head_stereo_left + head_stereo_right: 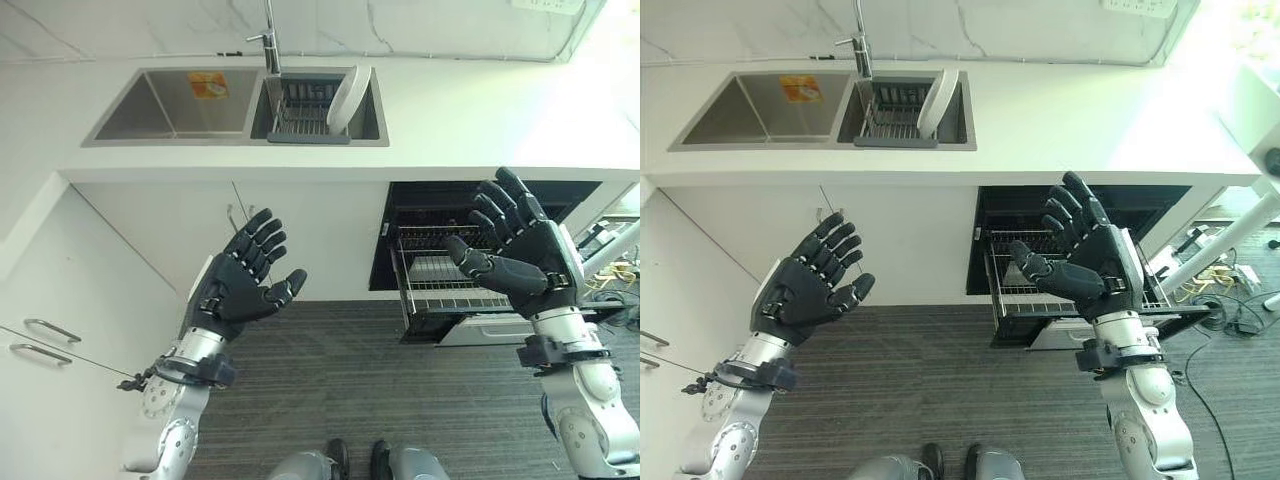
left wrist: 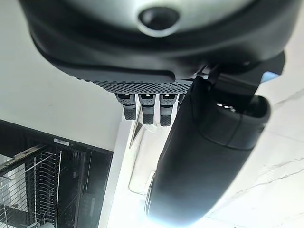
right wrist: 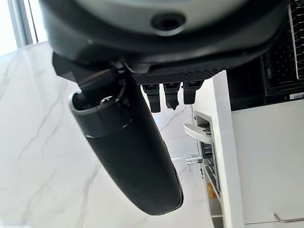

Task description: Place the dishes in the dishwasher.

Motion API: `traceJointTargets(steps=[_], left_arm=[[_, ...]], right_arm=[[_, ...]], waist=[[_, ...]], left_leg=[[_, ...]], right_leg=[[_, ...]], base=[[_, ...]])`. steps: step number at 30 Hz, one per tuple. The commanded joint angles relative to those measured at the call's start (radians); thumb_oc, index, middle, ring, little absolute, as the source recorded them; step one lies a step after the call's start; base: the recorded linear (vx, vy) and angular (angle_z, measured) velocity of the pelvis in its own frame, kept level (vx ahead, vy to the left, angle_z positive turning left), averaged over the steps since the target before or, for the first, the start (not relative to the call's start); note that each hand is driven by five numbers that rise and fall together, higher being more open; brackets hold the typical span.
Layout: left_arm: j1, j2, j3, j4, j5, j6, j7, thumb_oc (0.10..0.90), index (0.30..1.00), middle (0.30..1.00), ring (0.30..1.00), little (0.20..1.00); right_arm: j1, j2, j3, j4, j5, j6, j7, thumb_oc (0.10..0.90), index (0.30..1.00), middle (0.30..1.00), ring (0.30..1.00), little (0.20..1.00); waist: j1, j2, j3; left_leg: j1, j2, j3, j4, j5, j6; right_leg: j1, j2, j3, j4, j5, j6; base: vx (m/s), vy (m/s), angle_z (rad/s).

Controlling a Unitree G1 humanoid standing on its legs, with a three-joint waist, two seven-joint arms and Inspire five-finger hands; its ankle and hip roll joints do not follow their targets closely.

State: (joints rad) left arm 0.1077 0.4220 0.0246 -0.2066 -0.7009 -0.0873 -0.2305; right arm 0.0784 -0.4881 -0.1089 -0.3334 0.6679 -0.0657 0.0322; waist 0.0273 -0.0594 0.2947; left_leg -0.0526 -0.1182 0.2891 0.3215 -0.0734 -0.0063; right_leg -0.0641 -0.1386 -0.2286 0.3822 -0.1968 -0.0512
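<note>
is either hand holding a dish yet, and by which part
No, nothing is held. The left hand and right hand are both open and raised; the white plate stands in the sink rack.

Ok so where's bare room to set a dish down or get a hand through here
The left sink basin is bare, as is the countertop right of the sink. The right basin is crowded: a drying rack holding a white plate. The dishwasher rack sits pulled out, open from above.

A white plate stands on edge in the sink's dark rack; the dishwasher stands open.
</note>
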Motion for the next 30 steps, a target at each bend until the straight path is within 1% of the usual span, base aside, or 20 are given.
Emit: traceJointTargets(steps=[1, 2, 4, 6, 8, 9, 10, 12, 14, 16, 17, 18, 19, 22, 23, 24, 25, 27, 29, 30], left_arm=[[-0.054, 0.015, 0.019, -0.131, -0.034, -0.103, -0.03, 0.8, 0.9, 0.9, 0.9, 0.9], [-0.042, 0.016, 0.023, -0.137, -0.04, -0.112, -0.024, 0.8, 0.9, 0.9, 0.9, 0.9], [-0.032, 0.016, 0.032, -0.143, -0.053, -0.122, -0.017, 0.8, 0.9, 0.9, 0.9, 0.9], [-0.019, 0.005, 0.032, -0.138, -0.063, -0.14, -0.01, 0.8, 0.9, 0.9, 0.9, 0.9], [-0.012, -0.004, 0.025, -0.132, -0.067, -0.147, -0.017, 0.8, 0.9, 0.9, 0.9, 0.9], [-0.008, -0.007, 0.019, -0.128, -0.065, -0.157, -0.027, 0.8, 0.9, 0.9, 0.9, 0.9], [-0.007, -0.01, 0.017, -0.125, -0.063, -0.164, -0.031, 0.8, 0.9, 0.9, 0.9, 0.9], [-0.012, -0.008, 0.02, -0.126, -0.068, -0.173, -0.032, 0.8, 0.9, 0.9, 0.9, 0.9], [-0.031, 0.001, 0.023, -0.127, -0.064, -0.163, -0.029, 0.8, 0.9, 0.9, 0.9, 0.9], [-0.065, 0.03, 0.02, -0.115, -0.029, -0.168, -0.026, 0.8, 0.9, 0.9, 0.9, 0.9], [-0.104, 0.063, 0.017, -0.112, -0.012, -0.173, -0.044, 0.8, 0.9, 0.9, 0.9, 0.9], [-0.112, 0.069, 0.017, -0.113, -0.013, -0.174, -0.049, 0.8, 0.9, 0.9, 0.9, 0.9], [-0.14, 0.078, 0.014, -0.117, 0.001, -0.171, -0.058, 0.8, 0.9, 0.9, 0.9, 0.9], [-0.173, 0.093, 0.021, -0.141, 0.017, -0.185, -0.063, 0.8, 0.9, 0.9, 0.9, 0.9], [-0.186, 0.098, 0.029, -0.154, 0.016, -0.19, -0.056, 0.8, 0.9, 0.9, 0.9, 0.9], [-0.189, 0.099, 0.032, -0.156, 0.02, -0.197, -0.054, 0.8, 0.9, 0.9, 0.9, 0.9], [-0.201, 0.093, 0.034, -0.166, 0.055, -0.212, -0.045, 0.8, 0.9, 0.9, 0.9, 0.9], [-0.21, 0.09, 0.023, -0.181, 0.113, -0.231, -0.03, 0.8, 0.9, 0.9, 0.9, 0.9], [-0.213, 0.092, 0.021, -0.184, 0.123, -0.232, -0.029, 0.8, 0.9, 0.9, 0.9, 0.9], [-0.227, 0.11, 0.01, -0.2, 0.152, -0.234, -0.02, 0.8, 0.9, 0.9, 0.9, 0.9]], right_arm=[[-0.112, -0.051, -0.061, -0.047, 0.0, -0.089, -0.009, 0.8, 0.9, 0.9, 0.9, 0.9], [-0.109, -0.057, -0.057, -0.048, -0.001, -0.088, -0.004, 0.8, 0.9, 0.9, 0.9, 0.9], [-0.108, -0.067, -0.055, -0.049, -0.001, -0.082, 0.007, 0.8, 0.9, 0.9, 0.9, 0.9], [-0.107, -0.079, -0.058, -0.041, 0.002, -0.083, 0.022, 0.8, 0.9, 0.9, 0.9, 0.9], [-0.111, -0.083, -0.062, -0.038, 0.004, -0.079, 0.025, 0.8, 0.9, 0.9, 0.9, 0.9], [-0.115, -0.092, -0.065, -0.039, 0.007, -0.074, 0.026, 0.8, 0.9, 0.9, 0.9, 0.9], [-0.118, -0.097, -0.065, -0.039, 0.004, -0.072, 0.027, 0.8, 0.9, 0.9, 0.9, 0.9], [-0.13, -0.108, -0.062, -0.034, -0.002, -0.074, 0.027, 0.8, 0.9, 0.9, 0.9, 0.9], [-0.124, -0.108, -0.064, -0.038, -0.002, -0.085, 0.017, 0.8, 0.9, 0.9, 0.9, 0.9], [-0.109, -0.101, -0.075, -0.043, 0.023, -0.116, 0.001, 0.8, 0.9, 0.9, 0.9, 0.9], [-0.088, -0.069, -0.085, -0.062, 0.05, -0.138, -0.04, 0.8, 0.9, 0.9, 0.9, 0.9], [-0.083, -0.058, -0.087, -0.068, 0.052, -0.136, -0.042, 0.8, 0.9, 0.9, 0.9, 0.9], [-0.072, -0.022, -0.081, -0.08, 0.021, -0.138, -0.06, 0.8, 0.9, 0.9, 0.9, 0.9], [-0.064, 0.01, -0.073, -0.085, -0.019, -0.118, -0.077, 0.8, 0.9, 0.9, 0.9, 0.9], [-0.068, 0.023, -0.065, -0.081, -0.018, -0.121, -0.079, 0.8, 0.9, 0.9, 0.9, 0.9], [-0.07, 0.029, -0.063, -0.076, -0.018, -0.119, -0.076, 0.8, 0.9, 0.9, 0.9, 0.9], [-0.078, 0.045, -0.049, -0.072, -0.035, -0.107, -0.079, 0.8, 0.9, 0.9, 0.9, 0.9], [-0.092, 0.053, -0.03, -0.065, -0.046, -0.098, -0.065, 0.8, 0.9, 0.9, 0.9, 0.9], [-0.094, 0.05, -0.028, -0.062, -0.045, -0.094, -0.059, 0.8, 0.9, 0.9, 0.9, 0.9], [-0.093, 0.028, -0.034, -0.059, -0.023, -0.088, -0.035, 0.8, 0.9, 0.9, 0.9, 0.9]], waist=[[-0.016, 0.004, -0.036], [-0.022, 0.021, -0.039], [-0.028, 0.044, -0.05], [-0.027, 0.068, -0.065], [-0.029, 0.08, -0.07], [-0.033, 0.086, -0.069], [-0.034, 0.089, -0.068], [-0.043, 0.09, -0.072], [-0.048, 0.087, -0.078], [-0.052, 0.082, -0.088], [-0.043, 0.074, -0.092], [-0.041, 0.071, -0.093], [-0.033, 0.059, -0.091], [-0.018, 0.045, -0.091], [-0.011, 0.046, -0.095], [-0.013, 0.048, -0.094], [-0.014, 0.053, -0.089], [-0.012, 0.048, -0.079], [-0.011, 0.047, -0.078], [-0.009, 0.023, -0.07]], left_leg=[[0.047, 0.205, 0.028, -0.021, -0.008, -0.047], [0.017, 0.244, 0.007, -0.021, -0.018, -0.054], [-0.038, 0.288, -0.034, -0.021, -0.024, -0.07], [-0.126, 0.351, -0.118, -0.021, 0.03, -0.115], [-0.163, 0.387, -0.16, -0.021, 0.082, -0.137], [-0.176, 0.409, -0.18, -0.021, 0.098, -0.144], [-0.176, 0.416, -0.191, -0.021, 0.098, -0.146], [-0.144, 0.408, -0.167, -0.021, 0.039, -0.131], [-0.125, 0.395, -0.134, -0.021, 0.01, -0.12], [-0.105, 0.374, -0.122, -0.021, -0.014, -0.113], [-0.087, 0.328, -0.147, -0.021, -0.039, -0.093], [-0.084, 0.318, -0.152, -0.021, -0.044, -0.088], [-0.079, 0.279, -0.168, -0.021, -0.065, -0.063], [-0.074, 0.23, -0.194, -0.021, -0.095, -0.018], [-0.073, 0.213, -0.211, -0.021, -0.107, 0.004], [-0.07, 0.208, -0.219, -0.021, -0.111, 0.014], [-0.063, 0.195, -0.232, -0.021, -0.118, 0.031], [-0.059, 0.189, -0.225, -0.021, -0.121, 0.033], [-0.06, 0.191, -0.221, -0.021, -0.119, 0.031], [-0.068, 0.186, -0.204, -0.021, -0.118, 0.024]], right_leg=[[0.074, 0.029, -0.044, -0.082, 0.013, 0.077], [0.066, 0.041, -0.032, -0.082, 0.011, 0.081], [0.05, 0.055, -0.013, -0.082, 0.004, 0.085], [0.04, 0.069, 0.013, -0.082, -0.013, 0.084], [0.044, 0.076, 0.029, -0.082, -0.024, 0.077], [0.049, 0.074, 0.041, -0.082, -0.029, 0.075], [0.051, 0.07, 0.047, -0.082, -0.031, 0.075], [0.05, 0.04, 0.063, -0.082, -0.028, 0.093], [0.054, 0.013, 0.061, -0.082, -0.021, 0.115], [0.06, -0.02, 0.045, -0.082, -0.002, 0.154], [0.07, -0.06, 0.028, -0.082, 0.027, 0.196], [0.072, -0.067, 0.024, -0.082, 0.034, 0.203], [0.079, -0.098, 0.004, -0.082, 0.092, 0.222], [0.105, -0.12, -0.019, -0.082, 0.175, 0.228], [0.122, -0.11, -0.033, -0.082, 0.228, 0.225], [0.13, -0.1, -0.034, -0.082, 0.247, 0.224], [0.109, -0.082, -0.03, -0.009, 0.271, 0.218], [0.068, -0.072, -0.039, -0.013, 0.273, 0.207], [0.067, -0.065, -0.043, -0.037, 0.265, 0.203], [0.022, -0.058, -0.034, -0.082, 0.185, 0.197]], base=[[0.02, 0.152, 0.33], [0.06, 0.191, 0.24], [0.09, 0.248, 0.05], [0.12, 0.3, -0.22], [0.17, 0.297, -0.56], [0.2, 0.339, -0.63], [0.18, 0.358, -0.5], [0.13, 0.369, -0.4], [0.11, 0.357, -0.36], [0.17, 0.437, 0.01], [0.21, 0.455, 0.31], [0.24, 0.509, 0.38], [0.17, 0.348, 0.32], [0.17, 0.319, 0.28], [0.18, 0.276, 0.28], [0.21, 0.333, 0.22], [0.15, 0.231, 0.13], [0.12, 0.15, 0.05], [0.06, -0.024, -0.24], [0.07, -0.163, -0.31]])
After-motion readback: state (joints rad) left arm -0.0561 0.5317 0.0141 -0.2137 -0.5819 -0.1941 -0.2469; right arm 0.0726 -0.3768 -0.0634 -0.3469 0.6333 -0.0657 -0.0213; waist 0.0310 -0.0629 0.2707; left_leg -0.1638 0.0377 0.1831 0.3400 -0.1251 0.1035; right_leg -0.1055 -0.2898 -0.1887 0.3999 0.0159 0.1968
